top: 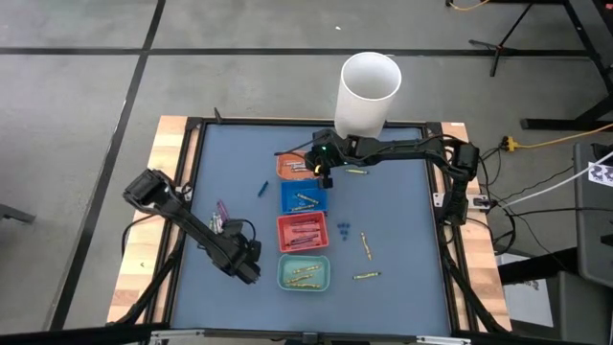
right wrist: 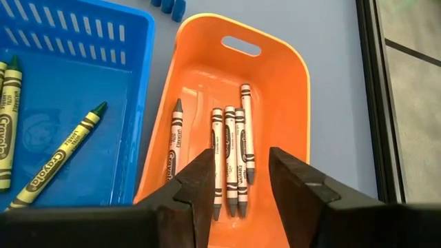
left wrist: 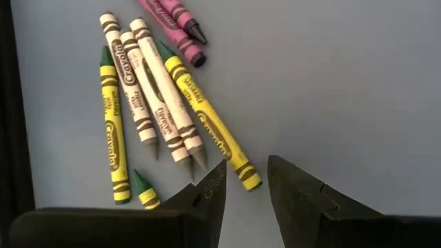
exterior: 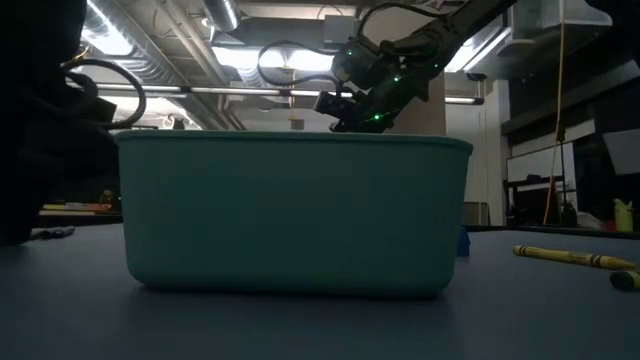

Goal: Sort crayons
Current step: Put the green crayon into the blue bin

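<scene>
Teal tray (exterior: 290,215) fills the low view, one yellow crayon (exterior: 570,257) lying beside it. From above, the right gripper (top: 323,171) hangs over the orange tray (top: 290,166); the left gripper (top: 251,271) moves over the loose crayons. Right wrist: fingers spread, empty, five pale crayons (right wrist: 227,151) lying in the tray just beyond them. Left wrist: fingers spread, a yellow crayon (left wrist: 210,124) ending just off one tip (left wrist: 215,182); closing carelessly could pinch neighbouring sticks too

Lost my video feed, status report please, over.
Right gripper open, empty, over orange tray. Left gripper open above loose crayons. Nothing blocking.
</scene>
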